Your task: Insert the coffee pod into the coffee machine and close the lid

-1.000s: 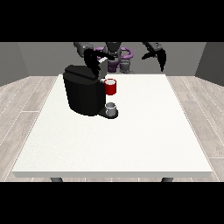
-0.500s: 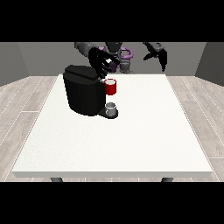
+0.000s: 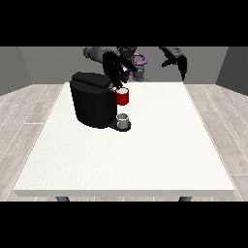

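The coffee machine (image 3: 93, 102) is a black box that stands on the far left part of the white table (image 3: 145, 150), close to the robot. At its front, on the side toward the table's middle, sits a red round part (image 3: 122, 97) with a pale top; whether this is the coffee pod or the holder for it cannot be told. Under the red part, on the machine's low base, stands a small grey cup (image 3: 123, 119).

The hand at the view's left (image 3: 115, 70) hangs just above the red part and beside the machine's top edge. Its dark fingers point down toward the red part and look spread, not closed around anything. Whether the fingertips touch the red part cannot be seen.

The hand at the view's right (image 3: 177, 62) is in the air behind the table's far edge, well apart from the machine. Its fingers hang down loosely and it holds nothing.
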You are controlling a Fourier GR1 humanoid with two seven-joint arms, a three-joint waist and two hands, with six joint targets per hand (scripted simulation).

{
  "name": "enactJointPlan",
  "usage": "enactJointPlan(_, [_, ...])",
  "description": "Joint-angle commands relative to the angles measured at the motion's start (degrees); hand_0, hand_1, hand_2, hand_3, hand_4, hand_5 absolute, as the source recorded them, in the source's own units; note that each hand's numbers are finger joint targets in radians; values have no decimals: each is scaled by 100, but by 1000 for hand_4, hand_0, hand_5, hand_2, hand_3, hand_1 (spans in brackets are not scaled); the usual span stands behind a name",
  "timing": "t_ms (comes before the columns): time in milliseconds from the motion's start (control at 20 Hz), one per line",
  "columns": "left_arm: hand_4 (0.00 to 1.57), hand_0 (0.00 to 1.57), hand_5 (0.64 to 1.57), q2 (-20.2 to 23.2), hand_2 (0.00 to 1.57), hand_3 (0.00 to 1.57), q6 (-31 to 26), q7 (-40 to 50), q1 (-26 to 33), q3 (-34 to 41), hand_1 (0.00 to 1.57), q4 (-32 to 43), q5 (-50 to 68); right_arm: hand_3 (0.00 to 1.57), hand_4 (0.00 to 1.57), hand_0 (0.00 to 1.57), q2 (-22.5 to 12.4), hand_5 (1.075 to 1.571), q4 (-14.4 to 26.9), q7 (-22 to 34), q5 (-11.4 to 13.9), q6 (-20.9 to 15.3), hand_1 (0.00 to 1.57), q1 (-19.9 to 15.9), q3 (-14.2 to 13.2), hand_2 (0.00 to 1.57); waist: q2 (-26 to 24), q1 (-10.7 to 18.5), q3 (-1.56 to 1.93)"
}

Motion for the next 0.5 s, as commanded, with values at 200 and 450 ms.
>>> enactJointPlan(200, [362,0,1571,-83,0,0,-176,-44,-405,-190,0,32,35,0,0,0,217,1571,-519,-514,46,174,0,-829,260,0,366,962,-203])
enactJointPlan(450, [203,0,1571,-5,0,0,-196,136,-782,-139,0,-17,62,0,0,0,298,1571,-468,-874,-34,136,0,-951,137,0,693,1094,-199])
